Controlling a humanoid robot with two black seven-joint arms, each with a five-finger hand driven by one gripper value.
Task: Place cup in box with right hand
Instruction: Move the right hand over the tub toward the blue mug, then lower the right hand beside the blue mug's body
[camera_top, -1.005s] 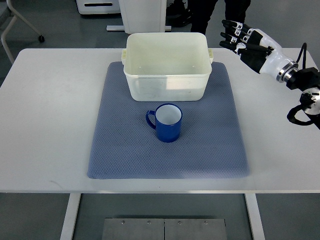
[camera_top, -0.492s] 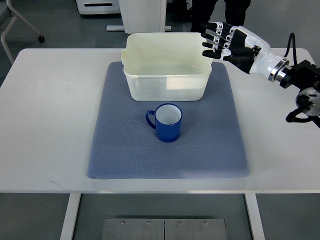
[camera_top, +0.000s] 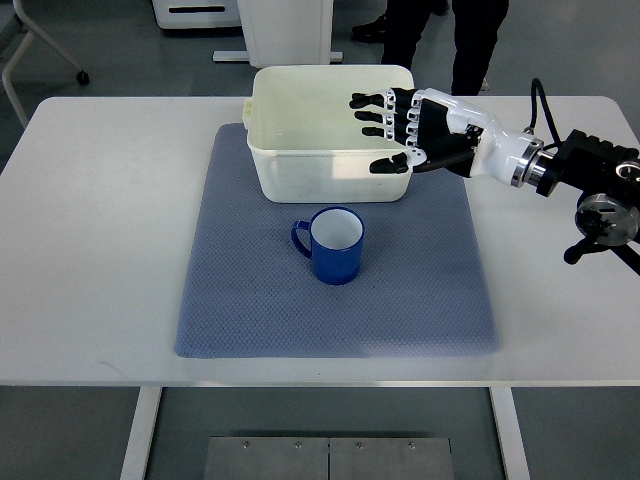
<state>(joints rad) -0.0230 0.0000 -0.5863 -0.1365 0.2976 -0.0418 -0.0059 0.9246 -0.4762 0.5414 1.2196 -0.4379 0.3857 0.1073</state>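
Right hand (camera_top: 400, 130) with fingers spread and empty hovers over the box's (camera_top: 300, 175) right rim, apart from the blue cup (camera_top: 337, 246) upright on the mat (camera_top: 240, 290), likely approaching to grasp.

A single top view covers the scene, looking steeply down from the robot's own side. It faces across the white counter (camera_top: 100, 250) toward the far floor, where a person's legs (camera_top: 470, 40) and a white cabinet base (camera_top: 285, 30) fill the upper edge. The camera sits far enough back to take in the counter's full width, its near edge and the frame underneath. The blue mat (camera_top: 250, 300) lies near the picture's middle. The right hand (camera_top: 400, 125) enters from the right edge. No second view is given
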